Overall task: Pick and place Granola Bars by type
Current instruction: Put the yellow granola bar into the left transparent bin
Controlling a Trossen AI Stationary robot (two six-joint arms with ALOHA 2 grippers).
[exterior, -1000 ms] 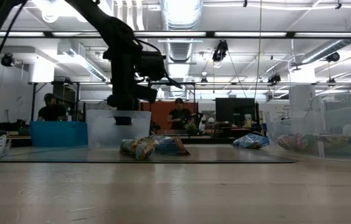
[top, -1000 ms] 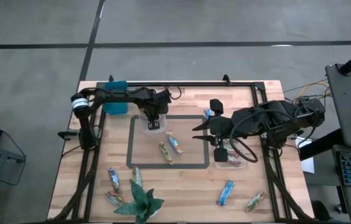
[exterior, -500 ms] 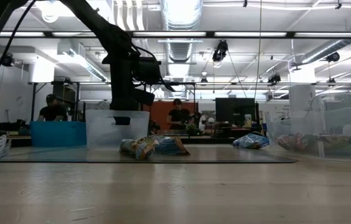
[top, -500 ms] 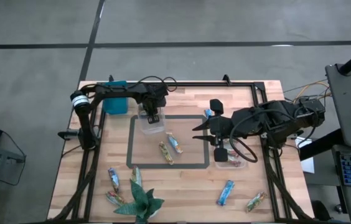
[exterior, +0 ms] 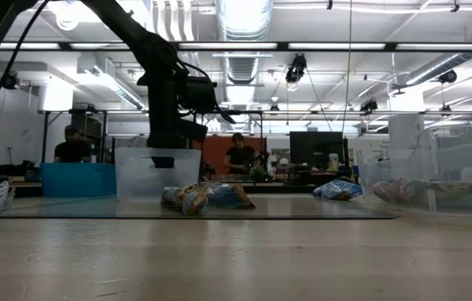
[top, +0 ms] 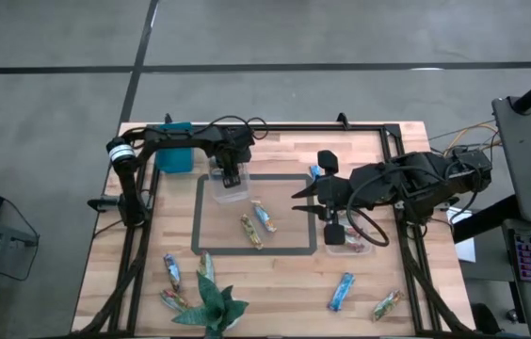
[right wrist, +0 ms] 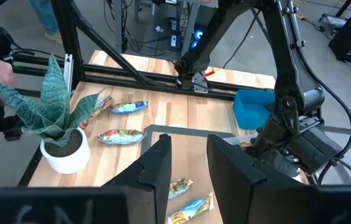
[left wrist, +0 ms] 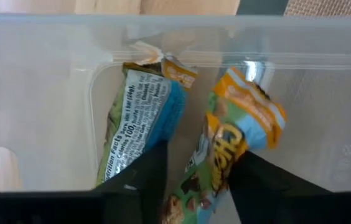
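Observation:
My left gripper points down into a clear tub at the far left of the taped rectangle, fingers apart. Two granola bars lie in that tub: a blue-and-white one and an orange-and-green one whose near end runs between my fingers. My right gripper hangs high over the table's right half, open with nothing between its fingers. Two more bars lie inside the rectangle. My left gripper stands with one finger on each side of the orange-and-green bar's lower end, coming from above. The bar lies on the tub's floor. I cannot tell whether either finger touches it.
A second clear tub with bars stands under the right arm. Loose bars lie near left and near right, one blue bar farther back. A green plant figure stands at the near edge, a blue bin far left.
My left gripper has shifted a little toward the table's far edge above the clear tub and has then kept still. The tub and the loose bars have stayed where they were.

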